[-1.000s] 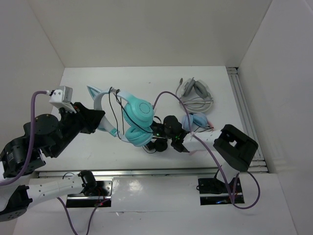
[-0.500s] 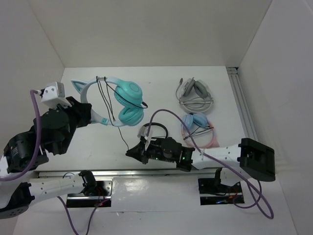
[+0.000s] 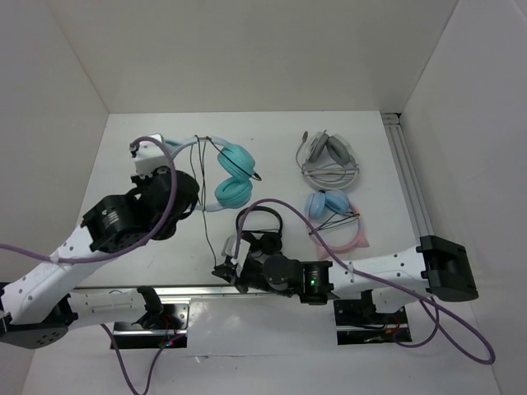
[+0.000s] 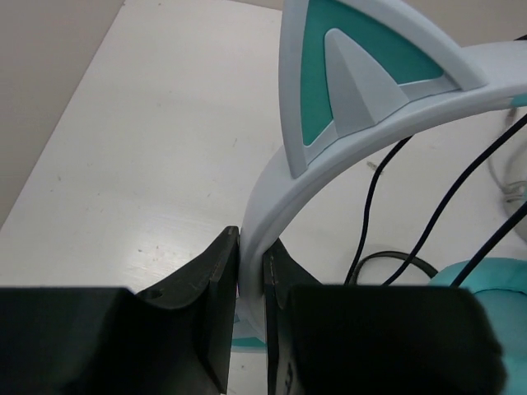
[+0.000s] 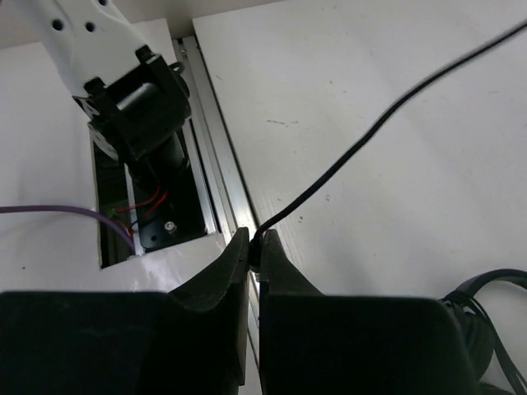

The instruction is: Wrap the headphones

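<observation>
The teal headphones (image 3: 234,174) hang above the back left of the table, cups toward the right. My left gripper (image 3: 189,197) is shut on their white headband (image 4: 329,148), just below a pointed cat ear (image 4: 354,66). A few turns of the thin dark cable (image 3: 200,164) cross the headband. From there it runs down to my right gripper (image 3: 222,267) near the table's front edge. That gripper (image 5: 256,243) is shut on the cable's end (image 5: 370,136). My left arm hides much of the headband in the top view.
A small black pair (image 3: 260,225) lies just behind the right gripper. The pink cat-ear pair with blue cups (image 3: 333,211) and a grey headset (image 3: 329,156) lie at the right. A metal rail (image 3: 409,185) runs along the right side. The left arm's base (image 5: 140,99) stands beyond the front rail.
My left arm has turned the teal headphones. My right gripper has drawn the cable's end toward the front edge.
</observation>
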Robot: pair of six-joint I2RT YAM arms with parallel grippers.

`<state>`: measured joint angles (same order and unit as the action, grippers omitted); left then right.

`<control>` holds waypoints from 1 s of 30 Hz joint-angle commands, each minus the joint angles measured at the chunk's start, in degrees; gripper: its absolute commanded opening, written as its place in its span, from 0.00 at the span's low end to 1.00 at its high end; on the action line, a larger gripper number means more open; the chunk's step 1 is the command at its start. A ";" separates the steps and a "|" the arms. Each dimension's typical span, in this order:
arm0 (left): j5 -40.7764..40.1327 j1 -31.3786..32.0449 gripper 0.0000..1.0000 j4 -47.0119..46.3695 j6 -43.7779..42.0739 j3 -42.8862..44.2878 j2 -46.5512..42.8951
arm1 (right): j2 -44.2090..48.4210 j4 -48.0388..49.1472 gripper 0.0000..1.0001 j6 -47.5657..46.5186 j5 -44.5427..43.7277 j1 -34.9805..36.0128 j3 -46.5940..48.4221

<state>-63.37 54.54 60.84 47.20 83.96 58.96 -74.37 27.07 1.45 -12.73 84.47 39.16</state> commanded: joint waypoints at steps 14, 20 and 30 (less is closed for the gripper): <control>5.35 -1.02 0.00 1.13 -4.38 -13.12 2.40 | 7.74 -28.11 0.01 -14.80 -20.32 4.30 17.17; 19.59 0.12 0.00 -4.68 -19.66 -16.02 -2.36 | 9.07 -33.83 0.01 -19.55 -26.03 4.91 20.33; 34.27 5.57 0.00 -1.69 -26.89 -14.71 0.81 | 7.13 -39.01 0.01 -25.09 -35.95 11.50 23.42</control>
<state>-34.48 59.88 60.10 23.81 67.11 59.24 -67.35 -9.52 -20.71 -42.37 94.61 58.85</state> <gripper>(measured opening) 0.273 0.061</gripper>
